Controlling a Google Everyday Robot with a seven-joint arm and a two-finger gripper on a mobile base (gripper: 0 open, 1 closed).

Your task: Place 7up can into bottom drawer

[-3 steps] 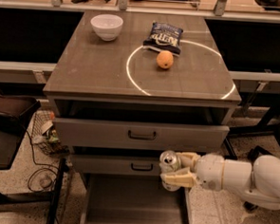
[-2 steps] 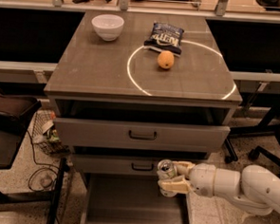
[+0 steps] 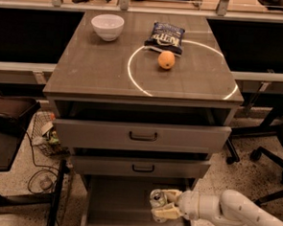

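The 7up can [image 3: 158, 198], a small silver-topped can, is held in my gripper [image 3: 164, 204] over the right part of the bottom drawer [image 3: 119, 207]. The gripper's pale fingers [image 3: 166, 213] close around the can from the right. The white arm [image 3: 236, 217] reaches in from the lower right. The bottom drawer is pulled out under the two upper drawers, and its grey floor shows. I cannot tell whether the can touches the floor.
On the cabinet top [image 3: 96, 69] are a white bowl [image 3: 107, 26], a dark chip bag [image 3: 165, 37] and an orange [image 3: 166, 60]. The two upper drawers [image 3: 142, 134] stand slightly open. A wire basket [image 3: 46, 133] is on the floor at left, chair legs [image 3: 261, 151] at right.
The gripper with the can has moved left and down, from in front of the middle drawer to over the bottom drawer.
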